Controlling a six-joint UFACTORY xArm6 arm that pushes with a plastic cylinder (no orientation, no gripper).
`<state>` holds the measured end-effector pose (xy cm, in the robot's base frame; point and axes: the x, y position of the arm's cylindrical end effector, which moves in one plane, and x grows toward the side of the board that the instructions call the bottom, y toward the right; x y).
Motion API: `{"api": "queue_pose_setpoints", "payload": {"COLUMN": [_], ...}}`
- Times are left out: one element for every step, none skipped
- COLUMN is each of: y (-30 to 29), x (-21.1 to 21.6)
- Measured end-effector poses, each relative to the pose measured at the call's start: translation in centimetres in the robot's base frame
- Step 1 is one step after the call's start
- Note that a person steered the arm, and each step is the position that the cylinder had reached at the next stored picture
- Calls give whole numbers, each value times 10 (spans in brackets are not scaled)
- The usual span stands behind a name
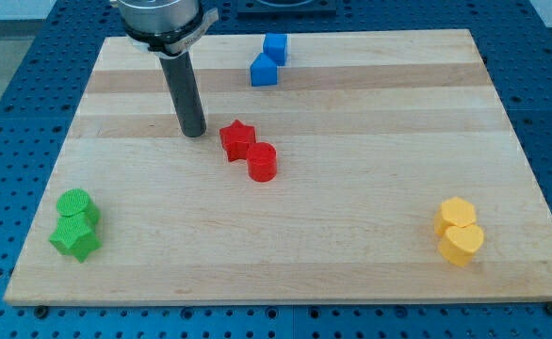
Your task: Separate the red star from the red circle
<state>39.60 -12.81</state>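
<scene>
Centrally on the pale wooden desk (351, 188): one red star-shaped block (237, 140), small, solid, points blunt, lying flat. One red circular block (262, 162), a short cylinder, sits at its lower right, touching it. My tip (193, 133), the lower end of a straight dark rod, stands just beside the red star, on the view's left and slightly higher, apart from it. No claw is fitted, so none is open or closed. Elsewhere: blue cube (275, 47) touching blue angular block (264, 71) at top; green cylinder (74, 205) touching green star (76, 238) at lower left; two touching yellow blocks (460, 232) at lower right.
</scene>
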Motion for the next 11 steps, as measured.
{"api": "queue_pose_setpoints", "payload": {"y": [-2,-10,8,87,100,85,124,181,241,247,269], "x": [0,19,19,11,12,41,51,39,56,93,69]}}
